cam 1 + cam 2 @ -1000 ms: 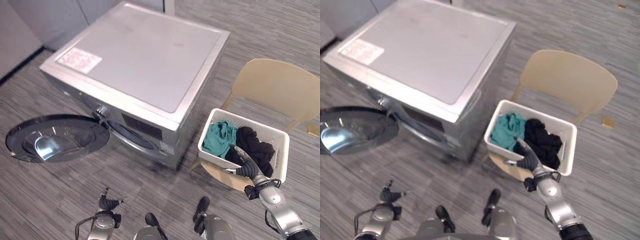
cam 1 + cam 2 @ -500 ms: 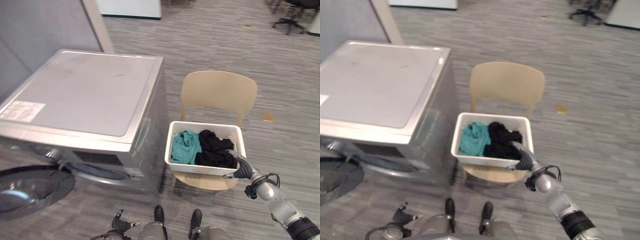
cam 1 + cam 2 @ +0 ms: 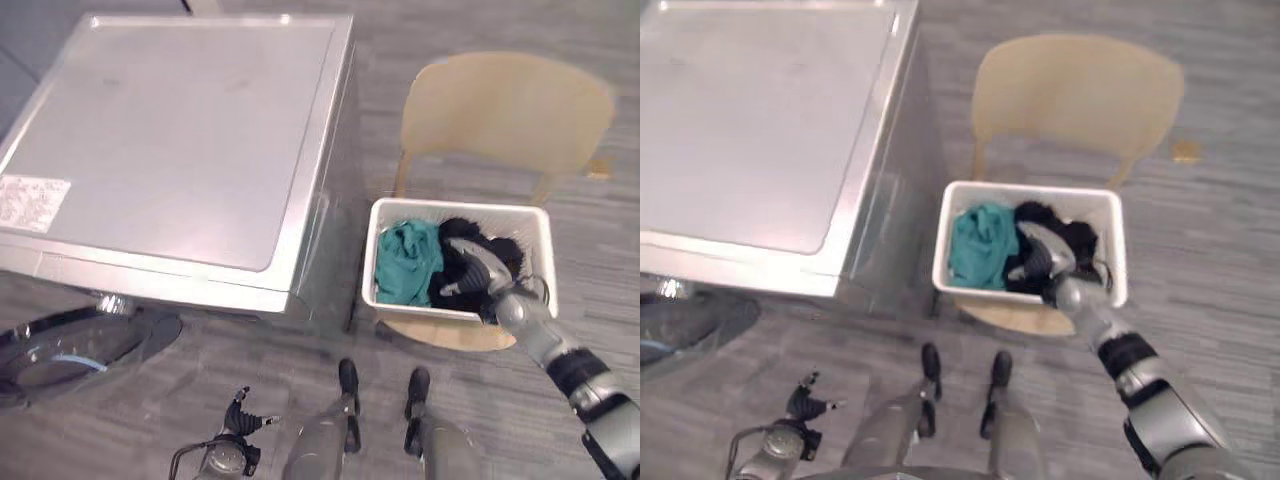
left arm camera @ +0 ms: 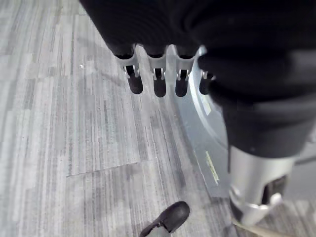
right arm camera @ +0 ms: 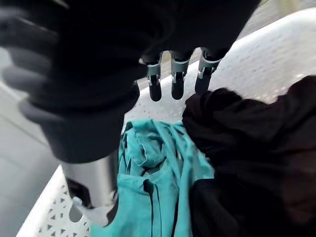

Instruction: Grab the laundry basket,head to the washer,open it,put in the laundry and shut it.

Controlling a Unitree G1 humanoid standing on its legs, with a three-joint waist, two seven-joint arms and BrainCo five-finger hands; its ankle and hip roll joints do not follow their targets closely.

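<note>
Here my right hand (image 3: 478,277) hovers, fingers relaxed and holding nothing, above the black garment (image 5: 256,148) and teal shirt (image 3: 403,262) in the white laundry basket (image 3: 545,240) on the chair (image 3: 505,100); my left hand (image 4: 163,74) hangs loose, grasping nothing.

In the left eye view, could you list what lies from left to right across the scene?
Open washer door → washer → teal garment → black clothes, both in the white laundry basket.

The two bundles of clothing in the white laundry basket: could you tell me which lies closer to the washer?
The teal garment; the black clothing lies on its far side, under the right hand.
</note>
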